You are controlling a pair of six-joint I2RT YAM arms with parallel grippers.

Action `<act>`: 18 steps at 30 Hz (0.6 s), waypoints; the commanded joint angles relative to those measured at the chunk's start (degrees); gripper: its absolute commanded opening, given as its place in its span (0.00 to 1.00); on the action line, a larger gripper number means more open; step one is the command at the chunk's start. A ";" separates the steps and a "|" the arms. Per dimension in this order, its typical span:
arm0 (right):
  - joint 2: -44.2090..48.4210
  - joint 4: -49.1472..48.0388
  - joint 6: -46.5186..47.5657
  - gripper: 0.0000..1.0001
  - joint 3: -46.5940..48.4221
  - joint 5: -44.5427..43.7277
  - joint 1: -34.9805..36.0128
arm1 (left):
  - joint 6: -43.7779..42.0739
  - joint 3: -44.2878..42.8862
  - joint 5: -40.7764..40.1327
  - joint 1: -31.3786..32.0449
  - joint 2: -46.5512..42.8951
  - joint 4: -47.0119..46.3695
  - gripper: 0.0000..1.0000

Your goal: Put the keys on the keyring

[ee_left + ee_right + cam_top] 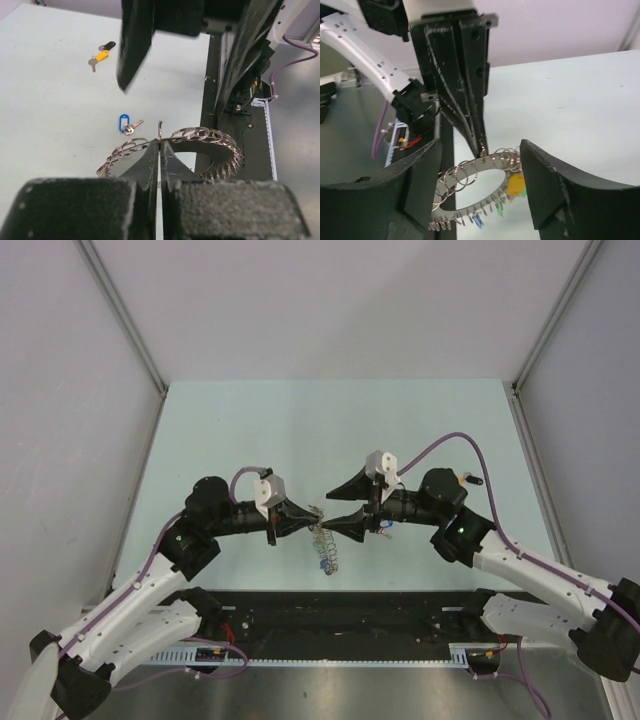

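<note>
The keyring (470,212), a flat grey ring edged with small wire loops, hangs in the air above the table. Yellow (516,185), green (500,207) and blue (478,220) keys dangle from it. My left gripper (160,142) is shut on one small loop at the keyring (200,137) rim. My right gripper (480,142) is open, its fingers (555,190) either side of the keyring without touching it. Loose on the table lie a blue-headed key (126,125) and a yellow and black pair of keys (102,52). From above, both grippers (308,523) (326,512) meet over the keyring (328,552).
The pale green table (250,430) is enclosed by white walls on three sides. A black rail (210,75) with wiring runs along its near edge. A purple cable (450,440) loops off the right arm.
</note>
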State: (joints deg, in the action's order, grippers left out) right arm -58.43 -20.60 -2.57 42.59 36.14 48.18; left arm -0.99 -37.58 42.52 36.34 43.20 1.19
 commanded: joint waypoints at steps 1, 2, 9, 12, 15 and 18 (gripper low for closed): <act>4.73 11.77 0.64 0.73 6.36 -8.71 -0.28 | -4.80 -2.31 -1.39 -0.13 -0.66 2.57 0.00; 6.13 13.55 0.37 0.77 6.89 -9.85 -0.46 | -5.50 -2.58 -1.82 -0.13 -0.23 3.63 0.00; 12.11 29.97 -2.36 0.97 7.77 -24.09 -1.42 | -9.20 -3.64 -2.53 -0.13 -0.48 8.65 0.00; 12.21 36.39 -3.67 0.90 8.21 -24.36 -3.79 | -9.20 -3.55 -2.36 -0.21 -0.75 8.91 0.00; 10.19 41.49 -4.72 0.87 8.12 -27.34 -5.38 | -9.11 -3.72 -2.53 -0.21 -0.05 9.88 0.00; 6.34 45.19 -5.43 0.85 8.12 -32.44 -6.08 | -8.76 -3.90 -2.97 -0.21 0.65 10.58 0.01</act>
State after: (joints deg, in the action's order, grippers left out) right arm -48.23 15.11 -6.02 48.80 11.38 43.07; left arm -8.23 -37.98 39.27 36.34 43.57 12.67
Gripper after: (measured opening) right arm 0.865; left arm 0.007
